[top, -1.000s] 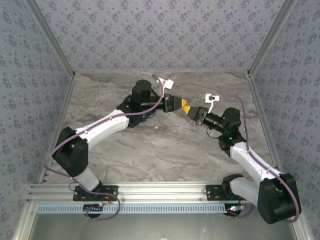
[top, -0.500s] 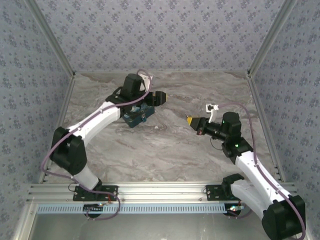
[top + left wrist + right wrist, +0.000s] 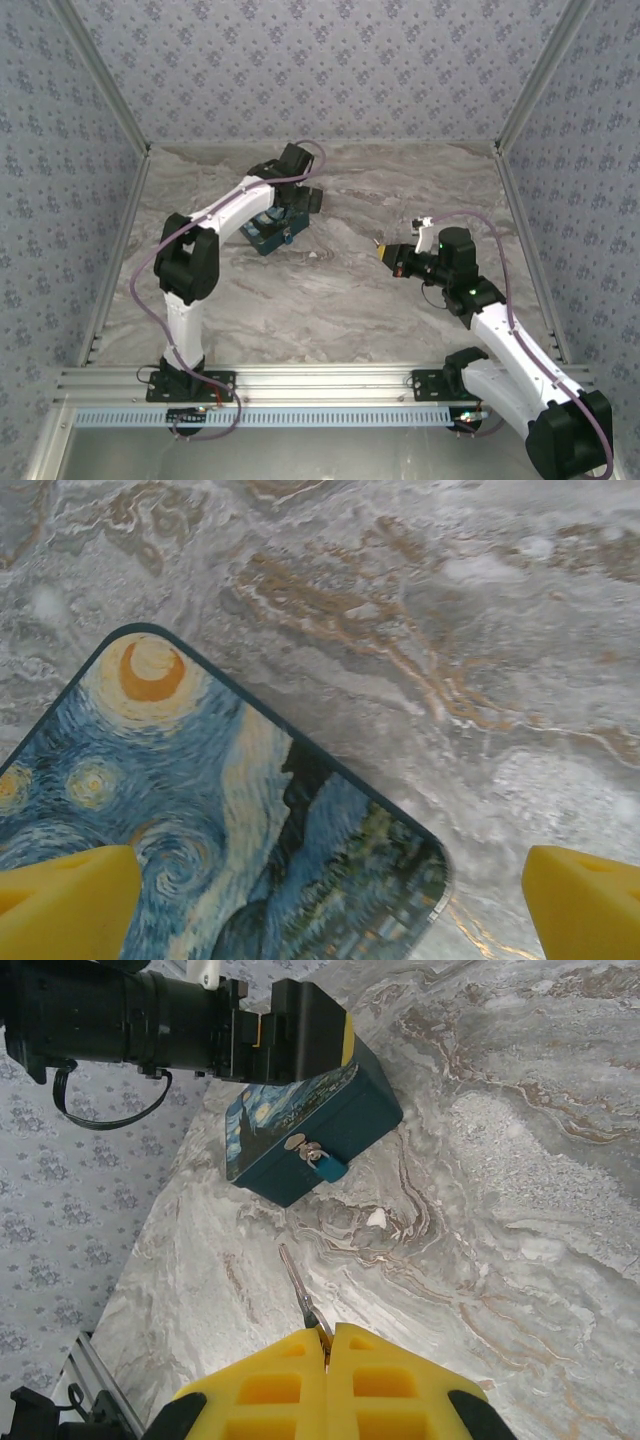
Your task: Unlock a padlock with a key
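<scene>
The starry-night box (image 3: 300, 1125) lies on the marble table, and the teal padlock (image 3: 325, 1166) hangs from the hasp on its front wall. My left gripper (image 3: 330, 920) hovers open just above the box lid (image 3: 180, 810), its yellow fingertips (image 3: 60, 900) spread wide with nothing between them. It also appears as a black and yellow block (image 3: 305, 1045) over the box. My right gripper (image 3: 328, 1332) is shut on the key (image 3: 300, 1290), whose thin blade points toward the padlock from a short distance away. From above, the right gripper (image 3: 385, 250) sits to the right of the box (image 3: 268, 235).
Patterned walls (image 3: 320, 70) close the table in at the back and both sides. Bare marble (image 3: 330, 300) lies between the box and the arm bases. A metal rail (image 3: 320, 385) runs along the near edge.
My left gripper left the right gripper at mid-table, swung back over the box and opened wide. The right gripper sank lower with the key held shut.
</scene>
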`<state>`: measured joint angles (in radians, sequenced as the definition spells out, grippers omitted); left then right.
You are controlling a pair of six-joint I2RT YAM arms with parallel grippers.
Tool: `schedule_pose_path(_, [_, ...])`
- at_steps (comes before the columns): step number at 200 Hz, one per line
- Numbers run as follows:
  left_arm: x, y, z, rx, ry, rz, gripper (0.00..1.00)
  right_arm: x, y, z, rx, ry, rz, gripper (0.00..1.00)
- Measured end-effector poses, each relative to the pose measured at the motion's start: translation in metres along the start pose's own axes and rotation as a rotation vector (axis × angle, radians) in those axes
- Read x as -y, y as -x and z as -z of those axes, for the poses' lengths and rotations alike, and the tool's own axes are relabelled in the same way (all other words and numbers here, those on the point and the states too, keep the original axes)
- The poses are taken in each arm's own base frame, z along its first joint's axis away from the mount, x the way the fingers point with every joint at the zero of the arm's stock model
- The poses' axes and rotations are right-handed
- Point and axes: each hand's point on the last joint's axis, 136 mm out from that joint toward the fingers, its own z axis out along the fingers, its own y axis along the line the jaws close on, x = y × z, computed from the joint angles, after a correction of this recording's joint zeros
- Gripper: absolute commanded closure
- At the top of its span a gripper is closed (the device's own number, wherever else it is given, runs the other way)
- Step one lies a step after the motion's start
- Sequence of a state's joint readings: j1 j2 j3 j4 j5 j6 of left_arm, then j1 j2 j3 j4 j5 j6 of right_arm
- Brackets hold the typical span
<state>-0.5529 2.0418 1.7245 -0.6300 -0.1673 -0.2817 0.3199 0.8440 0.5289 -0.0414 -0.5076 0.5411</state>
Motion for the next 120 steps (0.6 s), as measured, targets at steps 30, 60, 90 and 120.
schedule_pose_path(30, [-0.005, 0.000, -0.008, -0.021, 0.016, 0.001, 0.01, 0.001, -0.001, 0.000, -0.001, -0.007, -0.001, 0.99])
schedule_pose_path(60, [-0.003, -0.001, -0.012, -0.035, -0.011, 0.007, 0.02, 0.003, -0.001, 0.000, -0.001, -0.015, -0.003, 0.99])
schedule_pose_path(90, [0.007, -0.004, -0.014, -0.041, -0.061, 0.009, 0.03, 0.004, -0.001, 0.000, 0.002, -0.021, -0.003, 0.99])
schedule_pose_path(120, [0.013, -0.006, -0.016, -0.028, -0.076, 0.000, 0.04, 0.004, -0.001, 0.000, 0.003, -0.021, -0.003, 0.99])
